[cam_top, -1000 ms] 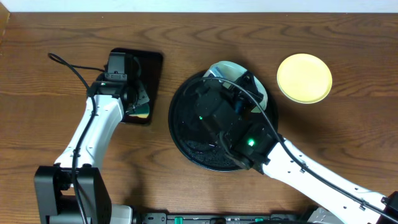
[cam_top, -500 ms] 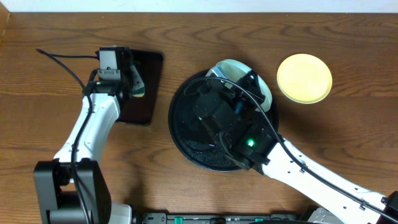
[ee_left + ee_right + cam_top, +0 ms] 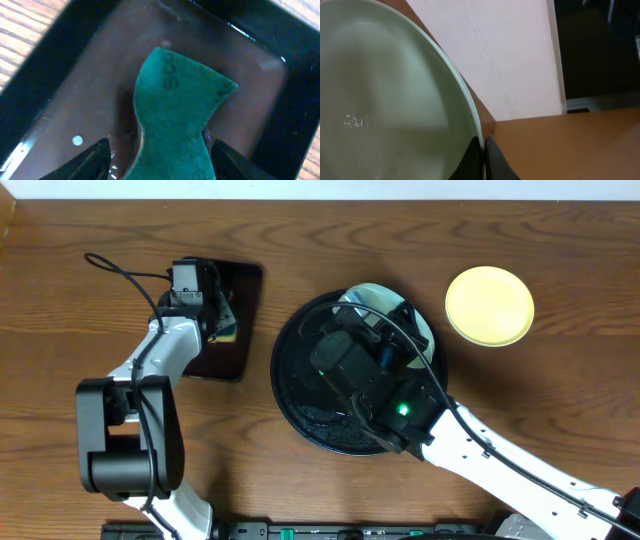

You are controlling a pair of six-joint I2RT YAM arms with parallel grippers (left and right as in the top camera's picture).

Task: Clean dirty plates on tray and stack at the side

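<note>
The right claw is clenching the rim of a pale mint plate at the far edge of the round tray. A yellow plate is sitting on the counter just right of the round tray. Left of the round tray, the left claw is hanging released, fingers apart either side of a green sponge lying in a small wet tray.

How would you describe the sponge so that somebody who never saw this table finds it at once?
On the left part of the wooden table, a small rectangular black tray lies beside the large round black tray. The sponge sits in it, under the open left claw; its green scouring top covers a yellow layer.
</note>
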